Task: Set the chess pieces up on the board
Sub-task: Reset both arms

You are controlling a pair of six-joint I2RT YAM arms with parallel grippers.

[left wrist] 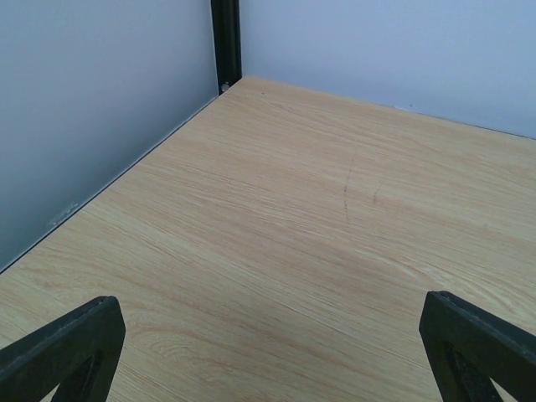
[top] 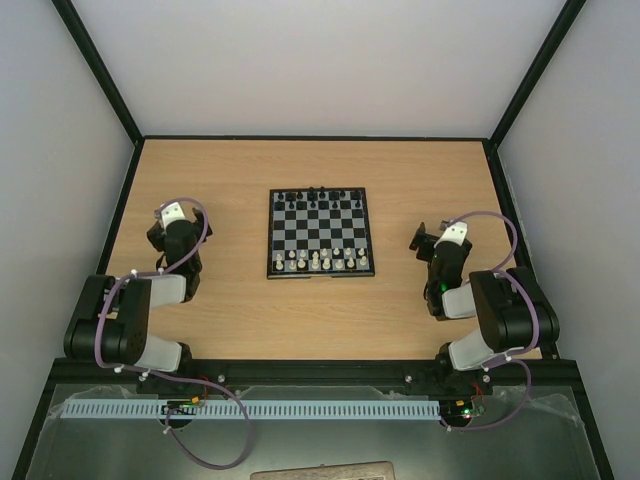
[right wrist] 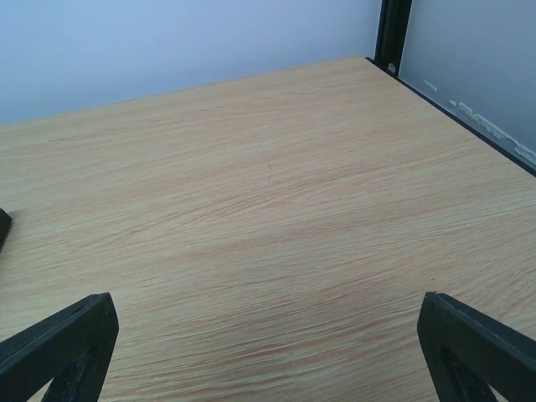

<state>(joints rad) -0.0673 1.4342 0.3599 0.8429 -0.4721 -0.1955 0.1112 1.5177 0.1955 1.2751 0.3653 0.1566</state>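
Observation:
The small chessboard (top: 321, 233) lies at the table's middle in the top view. Several white chess pieces (top: 316, 261) stand in rows along its near edge. Tiny black pieces (top: 318, 196) stand along its far edge. My left gripper (top: 160, 221) rests well left of the board; its wrist view shows the left gripper (left wrist: 270, 352) open over bare wood, fingers (left wrist: 67, 352) wide apart. My right gripper (top: 420, 238) rests right of the board; its wrist view shows the right gripper (right wrist: 268, 352) open and empty. A dark corner (right wrist: 3, 226) shows at that view's left edge.
The wooden table (top: 240, 310) is boxed in by pale walls with black corner posts (left wrist: 224, 42) (right wrist: 392, 33). The arm bases (top: 120, 325) (top: 500, 320) sit at the near edge.

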